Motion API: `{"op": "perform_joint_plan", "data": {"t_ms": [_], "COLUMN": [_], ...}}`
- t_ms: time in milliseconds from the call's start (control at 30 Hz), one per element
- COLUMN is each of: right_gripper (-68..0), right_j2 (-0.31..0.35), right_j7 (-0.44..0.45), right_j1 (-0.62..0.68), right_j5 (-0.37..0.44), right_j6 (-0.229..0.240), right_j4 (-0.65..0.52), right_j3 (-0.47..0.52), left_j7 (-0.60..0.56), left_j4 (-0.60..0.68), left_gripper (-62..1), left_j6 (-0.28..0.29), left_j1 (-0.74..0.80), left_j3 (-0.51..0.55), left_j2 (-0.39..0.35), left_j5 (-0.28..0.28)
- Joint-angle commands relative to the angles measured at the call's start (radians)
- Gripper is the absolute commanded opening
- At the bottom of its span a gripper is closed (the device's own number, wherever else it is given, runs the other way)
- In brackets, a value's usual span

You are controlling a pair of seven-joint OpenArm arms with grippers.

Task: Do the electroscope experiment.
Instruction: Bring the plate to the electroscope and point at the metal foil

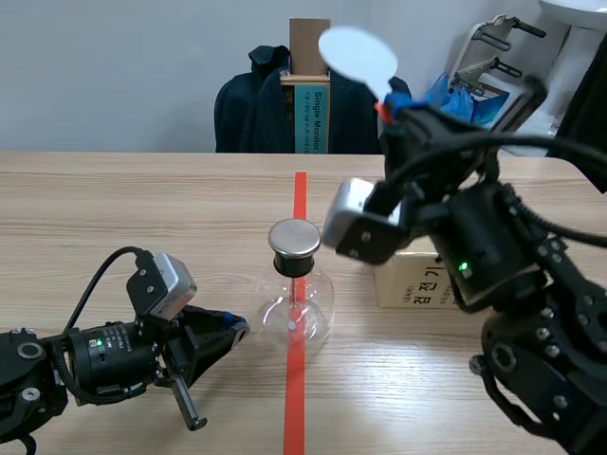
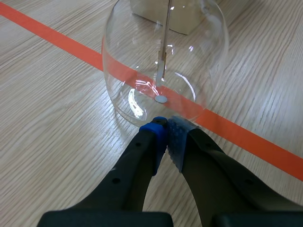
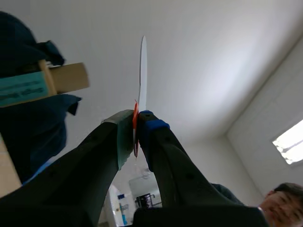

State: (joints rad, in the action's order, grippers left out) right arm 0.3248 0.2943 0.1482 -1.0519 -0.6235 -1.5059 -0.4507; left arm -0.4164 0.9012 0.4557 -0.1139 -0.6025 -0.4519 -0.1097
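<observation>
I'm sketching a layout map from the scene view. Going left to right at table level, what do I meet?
Left arm, jaws shut → glass flask → pale box, partly hidden by the right arm, whose jaws hold a white paddle up high.

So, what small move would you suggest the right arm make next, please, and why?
Probably lower the white disc toward the electroscope's metal cap. The right gripper is shut on the disc and holds it high, well clear of the cap, while the left gripper, shut, sits at the base of the glass flask.
</observation>
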Motion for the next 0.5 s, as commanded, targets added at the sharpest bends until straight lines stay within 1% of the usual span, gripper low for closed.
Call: {"op": "perform_joint_plan", "data": {"t_ms": [0,200,467], "right_gripper": [-66.7,-66.7,-66.7], "right_j2": [0.018,0.043,0.060], "right_j7": [0.017,0.070,0.098], "right_j1": [-0.006,0.010,0.024], "right_j5": [-0.004,-0.004,-0.012], "right_j6": [-0.012,-0.013,-0.012], "right_j4": [0.002,0.097,0.175], "right_j3": [0.001,-0.015,-0.015], "left_j7": [-0.014,-0.014,-0.014], "left_j4": [0.027,0.027,0.027], "left_gripper": [-59.1,-59.1,-59.1], "left_j6": [-0.001,-0.001,-0.001], "left_j1": [-0.005,-0.005,-0.005], "left_j3": [0.007,0.007,0.008], "left_j2": [0.002,0.002,0.002], "left_j5": [-0.009,-0.009,-0.009]}}
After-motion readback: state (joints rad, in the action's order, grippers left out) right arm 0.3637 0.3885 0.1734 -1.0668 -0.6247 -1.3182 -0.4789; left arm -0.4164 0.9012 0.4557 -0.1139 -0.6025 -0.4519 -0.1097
